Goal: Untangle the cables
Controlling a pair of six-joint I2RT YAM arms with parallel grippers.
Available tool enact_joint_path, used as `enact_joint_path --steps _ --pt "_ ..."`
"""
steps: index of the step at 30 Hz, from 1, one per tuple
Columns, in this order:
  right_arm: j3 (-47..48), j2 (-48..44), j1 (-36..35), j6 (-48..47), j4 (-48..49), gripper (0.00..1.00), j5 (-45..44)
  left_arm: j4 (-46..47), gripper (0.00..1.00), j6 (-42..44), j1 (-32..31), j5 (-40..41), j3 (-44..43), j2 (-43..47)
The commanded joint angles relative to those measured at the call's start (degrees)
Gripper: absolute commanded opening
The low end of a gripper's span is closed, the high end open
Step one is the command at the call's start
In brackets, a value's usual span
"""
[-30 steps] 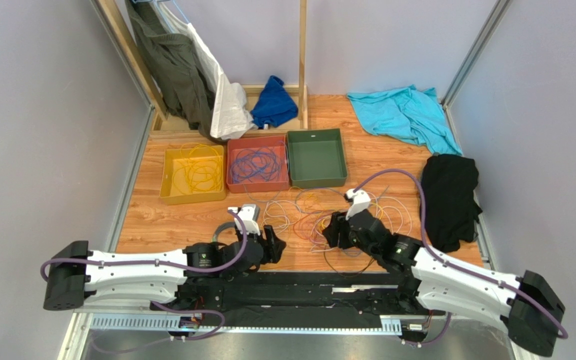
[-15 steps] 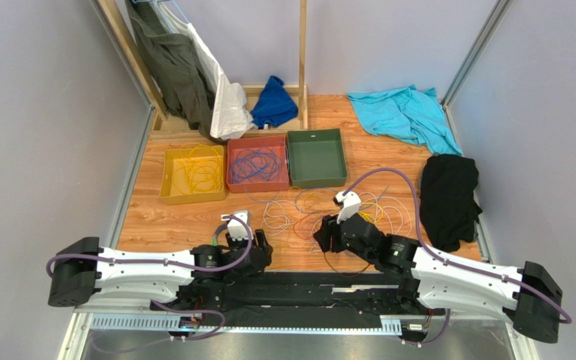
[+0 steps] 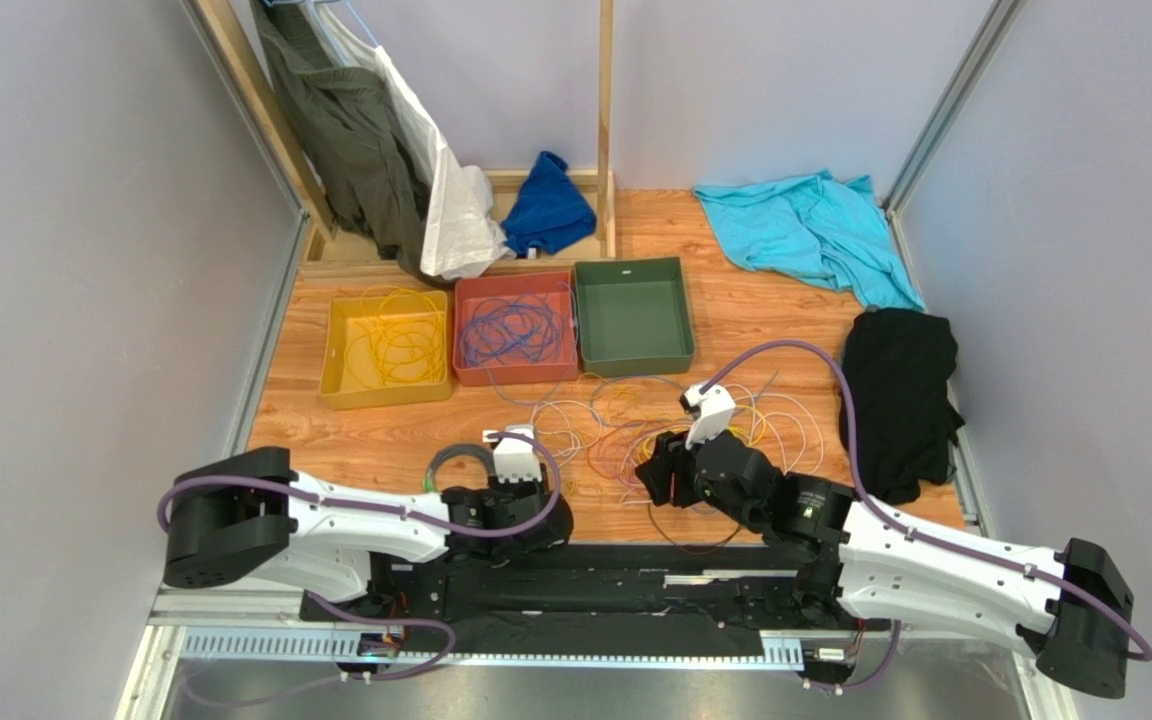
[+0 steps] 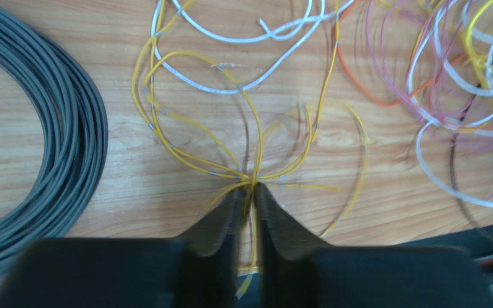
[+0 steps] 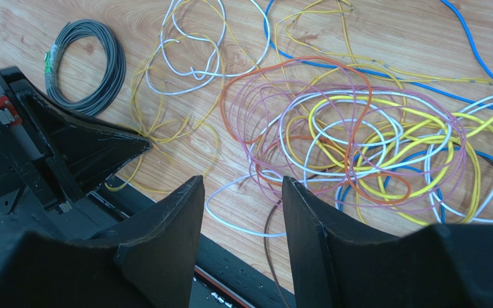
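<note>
Two robot arms reach over a wooden tabletop (image 4: 165,215) strewn with thin wires. The left gripper (image 4: 251,190) is low at the near edge, its fingers pinched almost together on a small fan of thin yellow wires (image 4: 256,151) where several strands cross. A dark grey coil (image 4: 69,128) lies just to its left, apart from the strands. The right gripper (image 5: 241,183) hovers with its fingers apart and nothing held, near the edge of the main tangle of cables (image 5: 358,141): yellow, white, pink, orange and blue loops piled over one another in the middle of the table. Further back stand a yellow tray (image 3: 331,353) with yellow wire in it, a red tray (image 3: 515,375) with blue wire, and a green tray (image 3: 632,318).

The step in hand looks like freeing the yellow strands. It would go best with a slow, low pull away from the pile (a few strands seem to run on towards white loops), while the right gripper comes down to pin the tangle so it does not drag along
</note>
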State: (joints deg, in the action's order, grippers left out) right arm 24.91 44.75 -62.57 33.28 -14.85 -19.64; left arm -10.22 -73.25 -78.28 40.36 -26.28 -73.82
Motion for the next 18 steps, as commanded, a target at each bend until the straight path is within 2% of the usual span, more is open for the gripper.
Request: enact_joint_path --steps 1,6,8,12,15,18 --pt "-0.3 -2.1 -0.3 0.6 -1.1 0.52 -2.2 -2.3 0.0 1.6 -0.5 -2.8 -1.7 1.0" --pt "0.1 -3.7 -0.4 0.2 -2.2 0.51 -2.7 -15.6 0.0 6.5 -4.0 5.3 -9.6 11.0" --pt "0.5 -4.6 -0.3 0.2 -2.5 0.51 -2.9 -18.2 0.0 11.8 -5.5 7.2 -14.0 16.2" --pt "0.6 -7.1 -0.3 0.3 -3.7 0.5 -2.8 -15.5 0.0 27.5 -6.1 6.2 -20.5 23.2" --pt "0.3 -9.7 -0.3 0.5 -4.5 0.5 -2.7 -13.3 0.0 35.8 -6.1 2.8 -27.2 22.2" --pt "0.5 -12.8 -0.3 0.7 -5.9 0.49 -2.3 -14.7 0.0 40.4 -6.3 0.4 -34.3 19.0"
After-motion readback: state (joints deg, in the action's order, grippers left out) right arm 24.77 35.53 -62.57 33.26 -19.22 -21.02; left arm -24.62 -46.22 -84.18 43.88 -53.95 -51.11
